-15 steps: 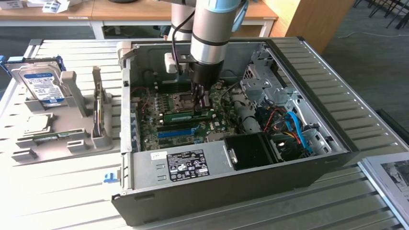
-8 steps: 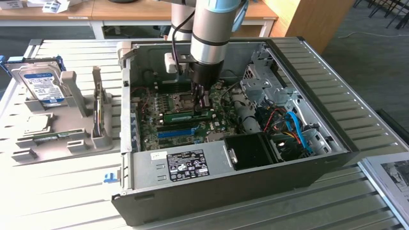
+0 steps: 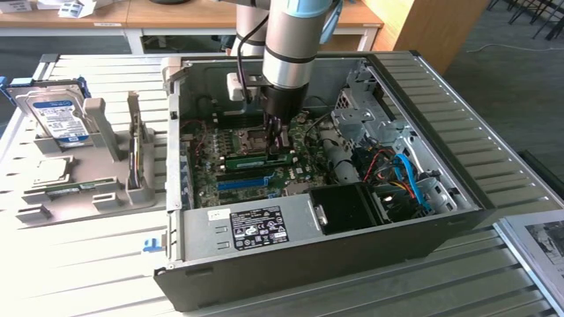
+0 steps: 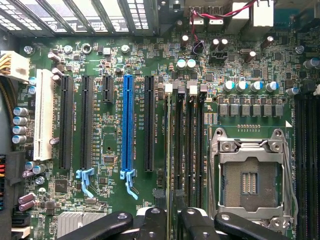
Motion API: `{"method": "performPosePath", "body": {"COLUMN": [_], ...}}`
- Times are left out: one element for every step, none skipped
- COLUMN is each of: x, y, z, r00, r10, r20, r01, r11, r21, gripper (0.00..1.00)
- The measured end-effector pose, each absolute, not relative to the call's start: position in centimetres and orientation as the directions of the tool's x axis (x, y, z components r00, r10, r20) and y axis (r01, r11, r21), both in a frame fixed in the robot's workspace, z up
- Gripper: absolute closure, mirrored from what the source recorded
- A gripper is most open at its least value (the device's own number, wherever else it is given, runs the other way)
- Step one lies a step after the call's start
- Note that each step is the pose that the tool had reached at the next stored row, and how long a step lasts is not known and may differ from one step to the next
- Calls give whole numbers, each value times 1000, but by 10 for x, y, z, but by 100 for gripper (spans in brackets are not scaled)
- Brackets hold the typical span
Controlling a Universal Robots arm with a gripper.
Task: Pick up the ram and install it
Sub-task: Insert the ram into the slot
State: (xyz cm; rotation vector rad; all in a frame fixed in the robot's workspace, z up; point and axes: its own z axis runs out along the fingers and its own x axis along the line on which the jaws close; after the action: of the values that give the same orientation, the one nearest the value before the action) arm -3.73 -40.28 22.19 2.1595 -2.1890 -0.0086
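Ram [image 3: 257,159] stands on edge in a slot of the motherboard [image 3: 295,177], directly beneath the gripper [image 3: 276,142], which reaches down into the open computer case [image 3: 308,264]. The green stick runs crosswise under the gripper's tip. Whether the two touch cannot be told, nor whether the gripper is clamped on the stick or has let go.

The case lies on its side on the counter [image 3: 88,264] and holds a good deal. Just beyond the gripper sits the empty processor socket [image 3: 253,139], its metal frame closed. On the near side of the ram, a little further from the gripper, is a long blue expansion slot [image 3: 242,183]. Nearer still to the case's front wall is the silver power supply [image 3: 251,228] with a black label, and beside it a black box-shaped housing [image 3: 348,205]. To the exterior view's right of the gripper are a metal drive cage [image 3: 361,115] and a bundle of blue cables [image 3: 410,175].

From the wrist, the gripper [image 4: 172,222] hangs over the row of dark memory slots, between the blue expansion slot [image 4: 127,125] and the processor socket [image 4: 247,182].

Well apart from the gripper, to the exterior view's left of the case, a grey holder [image 3: 97,191] rests on the counter. A hard drive [image 3: 57,115] with a blue-white label stands upright in it, and a square silver processor chip [image 3: 53,170] lies flat in a recess in front of the drive.
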Motion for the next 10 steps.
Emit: {"method": "performPosePath", "body": {"x": [-37, -37, -37, -37, -37, -37, -37, -37, -37, -37], "y": [-403, -403, -403, -403, -403, -403, -403, -403, -403, -403], "z": [222, 222, 222, 222, 222, 222, 223, 224, 224, 225], "r00": [-12, -12, -12, -12, -12, -12, -12, -12, -12, -12], "r10": [-999, -999, -999, -999, -999, -999, -999, -999, -999, -999], "r20": [44, 44, 44, 43, 43, 44, 44, 44, 44, 44], "r01": [-999, -999, -999, -999, -999, -999, -999, -999, -999, -999], "r11": [15, 15, 15, 15, 15, 15, 15, 15, 15, 15], "r21": [51, 51, 51, 51, 51, 51, 51, 51, 51, 51], "gripper": [80, 80, 80, 80, 80, 80, 80, 80, 80, 80]}}
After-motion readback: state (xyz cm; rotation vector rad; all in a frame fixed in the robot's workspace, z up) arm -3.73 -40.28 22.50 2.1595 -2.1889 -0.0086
